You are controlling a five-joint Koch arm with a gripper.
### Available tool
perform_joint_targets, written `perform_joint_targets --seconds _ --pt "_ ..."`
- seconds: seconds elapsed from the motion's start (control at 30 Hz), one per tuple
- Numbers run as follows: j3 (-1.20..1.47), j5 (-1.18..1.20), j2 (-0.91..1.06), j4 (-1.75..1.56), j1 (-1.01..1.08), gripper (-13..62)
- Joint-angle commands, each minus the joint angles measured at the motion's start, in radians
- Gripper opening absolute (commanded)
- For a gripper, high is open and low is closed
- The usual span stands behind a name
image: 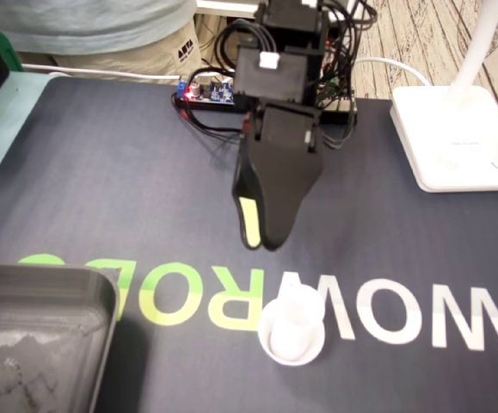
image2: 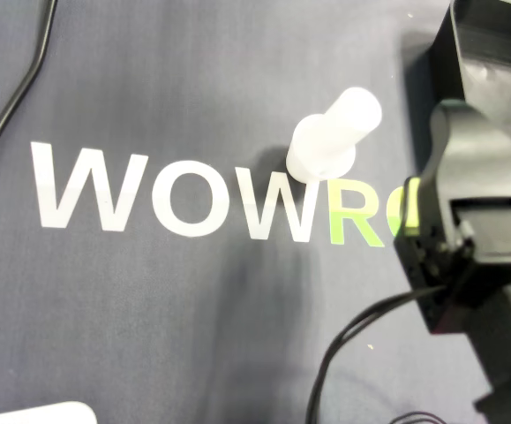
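Note:
A white plastic peg (image: 292, 329) stands upright on its round base on the dark mat, over the pale "WOWROBO" lettering; in the overhead view the peg (image2: 332, 141) leans toward the upper right of the picture. My black gripper (image: 260, 244) hangs point-down above the mat, a short way behind and slightly left of the peg, apart from it. Its jaws are slightly apart at the tip and hold nothing. A yellow-green strip marks one finger (image: 249, 221). In the overhead view the gripper (image2: 414, 216) sits to the right of the peg.
A grey tray (image: 42, 331) fills the lower left corner. A white lamp base (image: 455, 138) stands at the back right. A circuit board (image: 205, 90) and cables lie by the arm's base. A black cable (image2: 12, 102) runs along the mat's left side in the overhead view.

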State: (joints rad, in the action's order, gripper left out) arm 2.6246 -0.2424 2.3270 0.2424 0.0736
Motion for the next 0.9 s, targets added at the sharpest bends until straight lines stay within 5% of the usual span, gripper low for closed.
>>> perform_joint_targets --seconds 0.0,0.87 --pt "-0.003 0.021 0.075 -0.003 0.000 32.3" --pt "0.359 0.028 0.075 -0.020 0.046 33.9"
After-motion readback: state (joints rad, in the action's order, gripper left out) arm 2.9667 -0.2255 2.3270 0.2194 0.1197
